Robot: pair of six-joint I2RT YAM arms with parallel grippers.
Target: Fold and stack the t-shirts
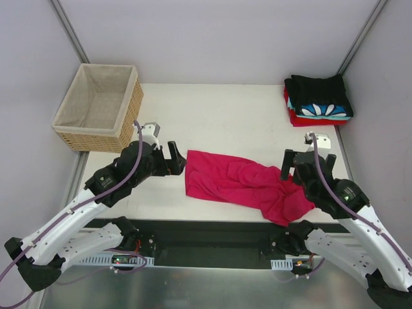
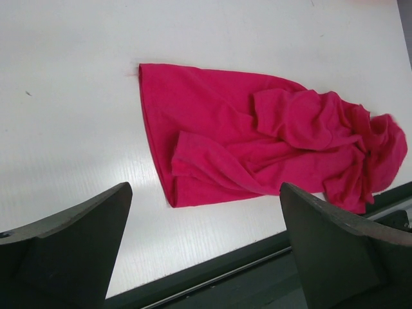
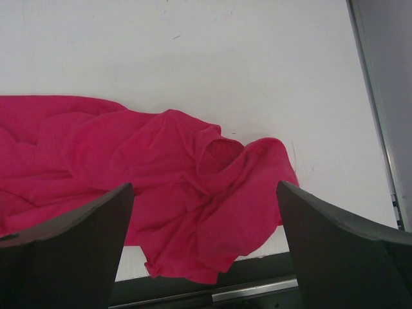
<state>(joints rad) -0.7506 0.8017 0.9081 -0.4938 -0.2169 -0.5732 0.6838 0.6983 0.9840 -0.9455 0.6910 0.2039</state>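
The crimson tee (image 1: pixel 241 183) lies loose along the near part of the surface (image 1: pixel 225 116), from about the middle toward the right. It is thin, matte knit. Its left end is flat with a straight hem, while its right end is bunched into soft folds and ridges (image 3: pixel 161 187), and the lowest fold laps onto the dark strip at the near edge. The left jaws are apart and hold nothing. They sit high above the surface, just beside the flat left hem (image 2: pixel 154 129). The right jaws are also spread wide and empty, and they hang above the crumpled right end. They do not touch the cloth.

The surface is smooth, white and faintly ribbed. At its far right corner I see a neat stack of folded shirts (image 1: pixel 318 100), with black on top, a blue-and-white print under it and red at the bottom. A woven wicker basket (image 1: pixel 100 106) with beige lining stands at the far left corner. Pale grey walls with slim metal posts close in on three sides. Bare white surface stretches between the tee and the stack.
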